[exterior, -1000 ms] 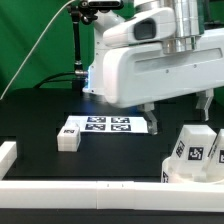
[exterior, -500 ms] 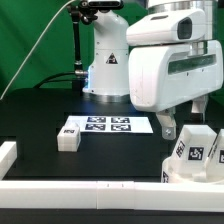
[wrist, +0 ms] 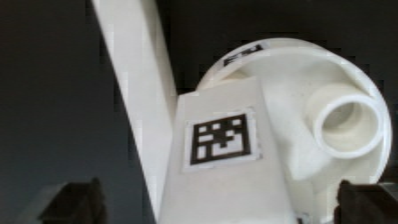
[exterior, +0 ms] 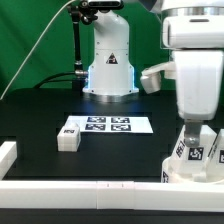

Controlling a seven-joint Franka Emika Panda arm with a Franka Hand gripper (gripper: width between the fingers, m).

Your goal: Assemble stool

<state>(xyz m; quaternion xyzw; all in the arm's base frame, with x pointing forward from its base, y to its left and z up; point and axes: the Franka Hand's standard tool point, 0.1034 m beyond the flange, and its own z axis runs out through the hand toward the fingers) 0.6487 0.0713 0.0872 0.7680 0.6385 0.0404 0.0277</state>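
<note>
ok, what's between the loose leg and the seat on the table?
Only bare black table between the loose leg and the seat, seen in the exterior view; the marker board sits behind that line.

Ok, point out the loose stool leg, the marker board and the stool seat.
loose stool leg (exterior: 68, 141): exterior view, its front face.
marker board (exterior: 108, 125): exterior view, middle of the sheet.
stool seat (exterior: 172, 172): exterior view, its side wall.

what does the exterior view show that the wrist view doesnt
Only the exterior view: the marker board, a loose leg lying beside it, and the arm's base. Only the wrist view: a round hole in the seat, and the open gripper with a fingertip on either side of the tagged leg. Both: that leg and the seat, right under the gripper.
</note>
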